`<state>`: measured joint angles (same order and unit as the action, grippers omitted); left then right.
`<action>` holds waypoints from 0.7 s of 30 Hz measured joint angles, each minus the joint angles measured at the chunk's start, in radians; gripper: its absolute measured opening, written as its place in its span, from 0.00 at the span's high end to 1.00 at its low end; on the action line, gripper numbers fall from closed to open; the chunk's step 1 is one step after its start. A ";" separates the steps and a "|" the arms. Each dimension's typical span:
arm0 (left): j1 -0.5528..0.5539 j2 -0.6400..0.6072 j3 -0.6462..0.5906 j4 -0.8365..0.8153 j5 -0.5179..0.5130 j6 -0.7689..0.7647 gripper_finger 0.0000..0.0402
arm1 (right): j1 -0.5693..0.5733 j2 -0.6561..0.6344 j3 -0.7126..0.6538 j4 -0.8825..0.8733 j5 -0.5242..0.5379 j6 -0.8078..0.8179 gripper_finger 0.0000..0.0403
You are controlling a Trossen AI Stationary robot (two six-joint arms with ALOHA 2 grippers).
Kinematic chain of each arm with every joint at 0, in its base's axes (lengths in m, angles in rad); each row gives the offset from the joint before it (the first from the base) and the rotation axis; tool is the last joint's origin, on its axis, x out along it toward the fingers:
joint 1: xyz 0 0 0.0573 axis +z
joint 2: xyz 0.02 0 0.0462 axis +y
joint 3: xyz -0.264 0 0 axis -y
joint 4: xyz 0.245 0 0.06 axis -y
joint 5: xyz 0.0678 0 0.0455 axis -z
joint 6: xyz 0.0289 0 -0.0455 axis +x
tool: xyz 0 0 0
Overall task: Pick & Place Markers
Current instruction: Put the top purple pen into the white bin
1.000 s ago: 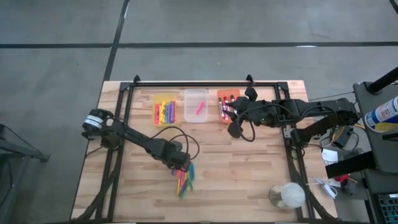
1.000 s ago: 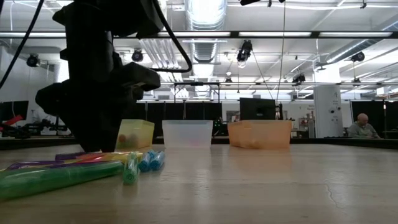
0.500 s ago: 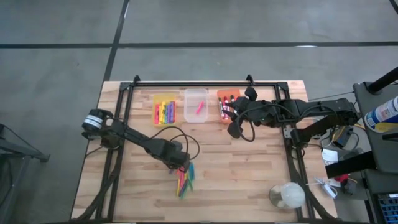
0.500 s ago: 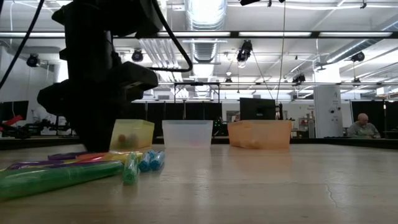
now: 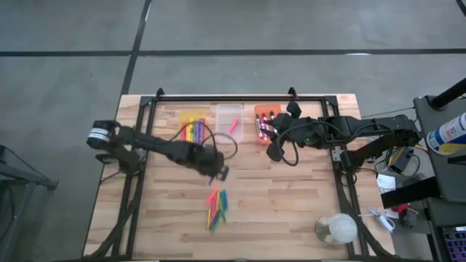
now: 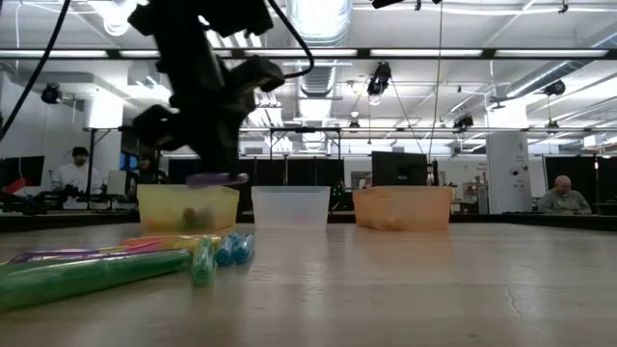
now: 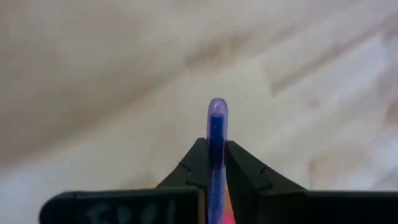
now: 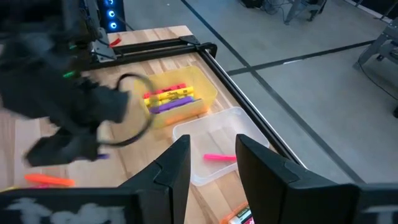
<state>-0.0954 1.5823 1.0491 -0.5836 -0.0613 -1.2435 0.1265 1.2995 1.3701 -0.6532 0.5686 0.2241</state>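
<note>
A pile of coloured markers [image 5: 216, 207] lies on the wooden table near its middle; in the low view the markers [image 6: 106, 270] lie flat at the near left. My left gripper [image 5: 218, 172] hangs between the pile and the bins, shut on a purple marker [image 7: 216, 121]. At the far edge stand a yellow bin [image 5: 193, 127] with markers, a clear bin [image 5: 229, 120] with one pink marker [image 8: 219, 157], and an orange bin [image 5: 266, 124] with markers. My right gripper [image 8: 214, 168] waits open above the orange bin, with nothing between its fingers. My left gripper pinches the purple marker's barrel [image 7: 216, 140] between its two fingers [image 7: 239, 167]. One rounded end juts out past the fingertips. The fingers come slanting down from above and lie across the marker. The marker [image 6: 217, 179] hangs about level, lifted clear of the table and the pile.
Black frame rails [image 5: 240, 97] run along the table's far, left and right sides. A white round object [image 5: 336, 229] sits at the near right corner. Bare wood lies between the pile and the bins. People sit in the room behind [image 6: 559, 196].
My left gripper has risen from the marker pile and gone toward the table's far edge, toward the bins. The purple marker has come up with it, clear of the pile, which has stayed in place.
</note>
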 joint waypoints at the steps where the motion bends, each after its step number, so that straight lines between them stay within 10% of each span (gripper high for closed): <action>1: 0.030 -0.001 0.011 -0.002 0.000 0.023 0.93 | 0.000 0.000 0.000 0.000 0.000 0.000 0.70; 21: 0.621 0.042 0.178 0.170 0.167 0.313 0.93 | 0.000 0.004 -0.001 -0.001 0.000 0.000 0.70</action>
<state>0.5260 1.6240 1.2266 -0.4135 0.1054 -0.9304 0.1265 1.3032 1.3689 -0.6544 0.5690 0.2241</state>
